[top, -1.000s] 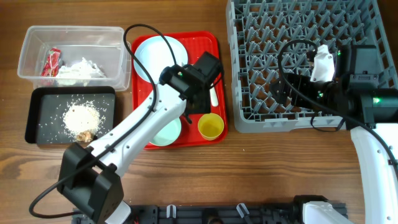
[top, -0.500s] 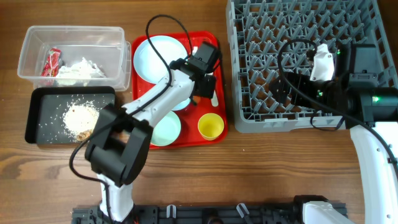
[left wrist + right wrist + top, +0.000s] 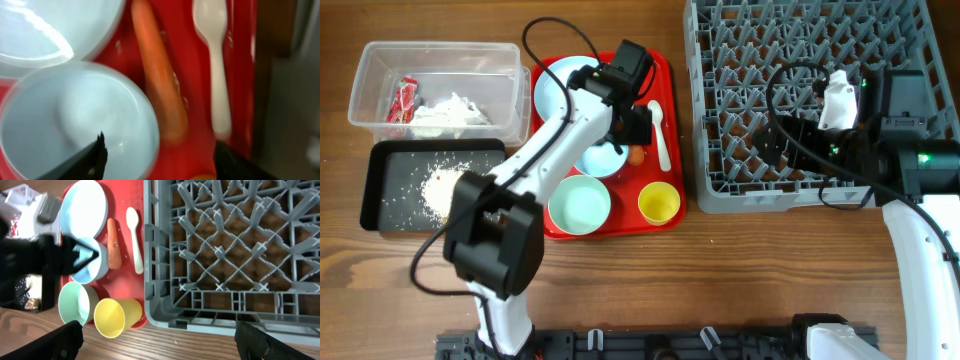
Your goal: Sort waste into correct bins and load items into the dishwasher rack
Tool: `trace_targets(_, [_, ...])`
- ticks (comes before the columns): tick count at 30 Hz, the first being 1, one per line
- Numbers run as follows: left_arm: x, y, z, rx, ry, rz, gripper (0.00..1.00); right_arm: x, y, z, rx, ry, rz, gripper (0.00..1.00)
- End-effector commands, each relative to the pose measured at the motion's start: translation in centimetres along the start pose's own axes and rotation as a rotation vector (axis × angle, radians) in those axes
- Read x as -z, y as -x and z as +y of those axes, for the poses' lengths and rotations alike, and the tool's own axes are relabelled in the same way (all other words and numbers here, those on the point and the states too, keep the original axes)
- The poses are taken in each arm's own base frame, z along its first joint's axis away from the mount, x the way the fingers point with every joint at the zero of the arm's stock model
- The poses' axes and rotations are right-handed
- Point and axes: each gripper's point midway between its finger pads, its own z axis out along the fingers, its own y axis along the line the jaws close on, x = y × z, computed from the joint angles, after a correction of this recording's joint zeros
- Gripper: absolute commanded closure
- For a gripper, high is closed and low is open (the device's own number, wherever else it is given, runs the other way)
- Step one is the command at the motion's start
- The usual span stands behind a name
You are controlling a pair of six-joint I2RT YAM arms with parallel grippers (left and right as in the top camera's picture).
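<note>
My left gripper (image 3: 630,128) (image 3: 160,161) is open and empty, low over the red tray. Its fingers straddle the lower end of the orange carrot (image 3: 159,85) (image 3: 637,155). The light blue bowl (image 3: 70,125) (image 3: 598,160) is left of the carrot and the white spoon (image 3: 216,75) (image 3: 659,132) is right of it. The light blue plate (image 3: 558,88) lies behind them. The pale green bowl (image 3: 580,205) and yellow cup (image 3: 659,203) (image 3: 114,317) stand at the tray's front. My right gripper (image 3: 157,336) is open and empty over the grey dishwasher rack (image 3: 800,60) (image 3: 225,245).
The clear tub (image 3: 380,60) holds the red-and-white wrapper (image 3: 404,98) and white tissue (image 3: 450,112). The black tray (image 3: 390,160) holds rice grains (image 3: 442,184). The red tray (image 3: 665,70) lies between the bins and the rack. The left arm crosses the black tray's front right corner.
My left gripper has moved toward the back of the red tray, and the pale green bowl is uncovered. The right arm has not moved.
</note>
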Motion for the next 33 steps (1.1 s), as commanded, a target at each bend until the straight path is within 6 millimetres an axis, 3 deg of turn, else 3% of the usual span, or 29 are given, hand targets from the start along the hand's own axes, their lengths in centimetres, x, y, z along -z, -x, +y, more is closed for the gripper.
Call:
trace_targets(1, [5.5,-3.6,-3.1,0.027,-0.181,0.104,0.31,0.1,0.6,0.0,0.023,-0.006,-0.012,0.0])
trace_targets(3, [5.0,-5.7,-3.1,0.011,-0.144,0.174,0.33,0.1,0.6,0.0,0.022,-0.006,-0.012,0.0])
trace_targets(5, [2.7,-7.9,-3.6,0.014,-0.084,0.22,0.37,0.1,0.3,0.0,0.018,-0.007,-0.001,0.0])
trace_targets(11, [-1.1,-10.4,-2.1,0.095,0.01,0.24,0.52,0.1,0.2,-0.1,0.016,-0.008,0.004,0.0])
trace_targets(12, [-1.7,-10.7,-1.9,0.095,0.01,0.242,0.61,0.1,0.2,-0.1,0.016,-0.008,0.003,0.0])
trace_targets(14, [-2.0,-10.8,-1.8,0.094,0.009,0.241,0.92,0.1,0.2,-0.1,0.016,-0.008,0.003,0.0])
trace_targets(17, [-1.6,-10.1,-3.4,0.108,-0.084,0.246,0.96,0.1,0.2,0.0,0.016,-0.008,0.001,0.0])
trace_targets(19, [0.5,-8.8,-5.3,0.102,-0.252,0.267,0.96,0.2,0.2,0.2,0.017,0.01,0.003,0.0])
trace_targets(21, [6.1,-6.3,-8.6,0.054,-0.616,0.256,0.96,0.2,0.4,1.9,0.029,0.105,0.0,0.0])
trace_targets(22, [9.8,-4.4,-9.6,0.033,-0.814,0.204,0.96,0.4,0.7,3.0,0.04,0.166,-0.009,0.0])
trace_targets(24, [15.4,-1.9,-9.4,-0.023,-1.053,0.102,0.96,1.3,1.0,6.3,0.15,0.359,-0.033,0.0])
trace_targets(26, [19.7,-0.5,-8.4,-0.065,-1.217,0.04,0.96,3.2,1.0,10.0,0.295,0.598,-0.073,0.0])
trace_targets(27, [21.2,-0.2,-7.9,-0.096,-1.281,0.02,0.96,4.1,1.4,11.2,0.342,0.674,-0.103,0.0])
trace_targets(30, [22.3,-0.5,-7.7,-0.109,-1.346,0.049,0.96,7.7,2.1,14.7,0.505,0.933,-0.202,0.0])
trace_targets(33, [22.9,-1.5,-8.7,-0.145,-1.38,0.088,0.96,8.9,2.5,15.5,0.585,0.993,-0.251,0.0])
